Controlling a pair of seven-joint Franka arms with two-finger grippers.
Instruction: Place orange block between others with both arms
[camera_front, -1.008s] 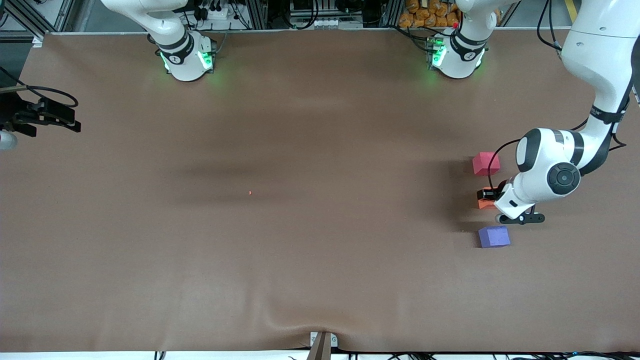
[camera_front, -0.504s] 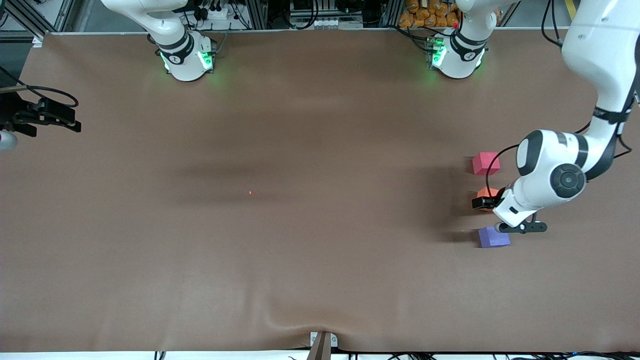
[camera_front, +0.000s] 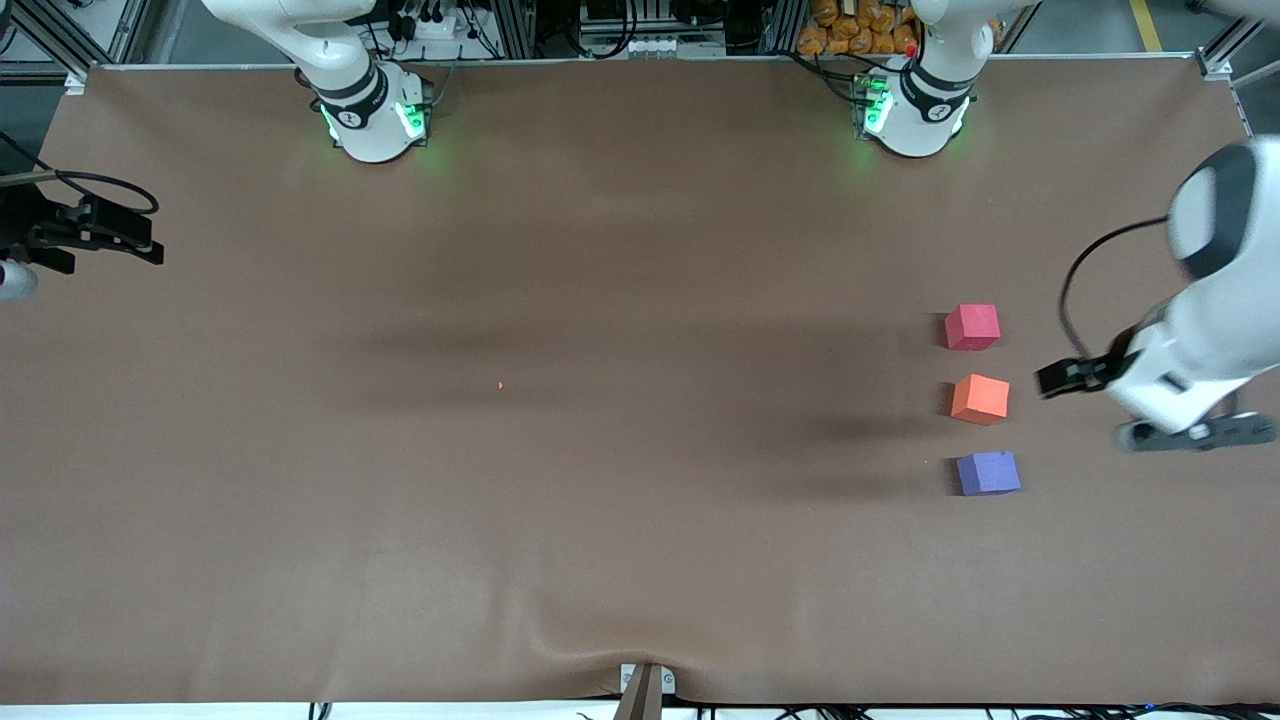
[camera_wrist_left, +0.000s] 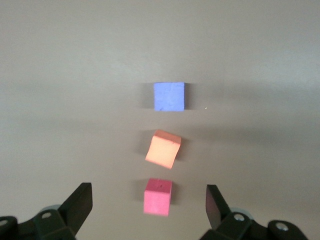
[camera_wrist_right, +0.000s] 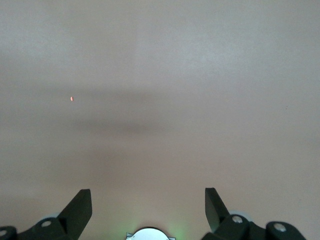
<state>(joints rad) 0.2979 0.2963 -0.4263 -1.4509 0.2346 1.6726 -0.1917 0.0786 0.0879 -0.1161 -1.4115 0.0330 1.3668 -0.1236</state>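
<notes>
Finding the orange block (camera_front: 980, 398) set down on the brown table (camera_front: 600, 300), toward the left arm's end, in the gap between the other two cubes. Placing the red-pink cube (camera_front: 972, 327) farther from the front camera than the orange one and the purple-blue cube (camera_front: 988, 473) nearer, all three in one short row. Touching neither neighbour: a strip of bare table on each side of the orange block. Lying flat, but turned a little out of square with the other two, most plainly in the left wrist view, with its corners off the line of their edges. Gripped by nothing.

Hanging in the air beside the row, over bare table toward the left arm's end: the left gripper (camera_front: 1062, 378), smeared in the front view. Spread wide, as seen from the left wrist, with both black fingers (camera_wrist_left: 80, 202) well apart and nothing between them except the sight of the cubes on the table below. Pointing along the row from there, red-pink cube closest to the lens, then orange, then purple-blue.

Waiting over the right arm's end of the table, well apart from the cubes: the right gripper (camera_wrist_right: 147, 200). Spread wide too, and empty. Looking down on bare brown table with only a tiny red speck (camera_wrist_right: 72, 98) on it, the same speck found near the table's middle in the front view.
</notes>
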